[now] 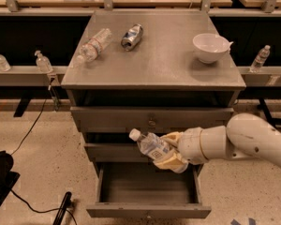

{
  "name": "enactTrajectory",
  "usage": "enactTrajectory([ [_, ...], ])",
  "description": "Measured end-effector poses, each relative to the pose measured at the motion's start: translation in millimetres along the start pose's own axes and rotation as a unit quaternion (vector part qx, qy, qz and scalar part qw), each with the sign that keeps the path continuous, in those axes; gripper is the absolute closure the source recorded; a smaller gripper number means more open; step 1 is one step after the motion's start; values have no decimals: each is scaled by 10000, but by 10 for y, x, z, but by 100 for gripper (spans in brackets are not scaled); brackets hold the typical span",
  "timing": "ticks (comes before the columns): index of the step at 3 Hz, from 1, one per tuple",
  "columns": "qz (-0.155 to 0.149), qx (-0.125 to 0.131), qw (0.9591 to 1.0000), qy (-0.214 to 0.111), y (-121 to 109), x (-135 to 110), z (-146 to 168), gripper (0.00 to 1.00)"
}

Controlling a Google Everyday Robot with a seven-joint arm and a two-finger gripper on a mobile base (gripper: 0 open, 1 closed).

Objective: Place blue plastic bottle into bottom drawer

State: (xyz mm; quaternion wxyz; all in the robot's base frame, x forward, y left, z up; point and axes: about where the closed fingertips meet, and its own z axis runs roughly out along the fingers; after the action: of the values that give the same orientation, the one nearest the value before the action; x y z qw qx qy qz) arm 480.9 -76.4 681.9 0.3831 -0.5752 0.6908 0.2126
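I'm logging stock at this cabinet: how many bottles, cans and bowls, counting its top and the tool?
Bottles: 2 (clear bottle on the cabinet; clear blue-labelled plastic bottle held in the tool above the open bottom drawer)
Can: 1
Bowl: 1
Total: 4

End effector [170,154] gripping clear blue-labelled plastic bottle [150,146] hangs over the open bottom drawer [147,211]

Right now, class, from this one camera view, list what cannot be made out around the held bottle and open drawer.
Base of the small clear blue-labelled plastic bottle: camera view, covered by the gripper holding it above the open grey metal bottom drawer.
Label print: too small.
Drawer's rear floor: partly behind gripper and bottle.
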Motion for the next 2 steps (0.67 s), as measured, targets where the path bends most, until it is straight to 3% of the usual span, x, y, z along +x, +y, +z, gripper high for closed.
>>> enactTrajectory([
  [1, 141, -10, 9998, -131, -30, 667, 478, 100],
  [2, 120, -31, 9995, -280, -58, 1145, 803, 100],
])
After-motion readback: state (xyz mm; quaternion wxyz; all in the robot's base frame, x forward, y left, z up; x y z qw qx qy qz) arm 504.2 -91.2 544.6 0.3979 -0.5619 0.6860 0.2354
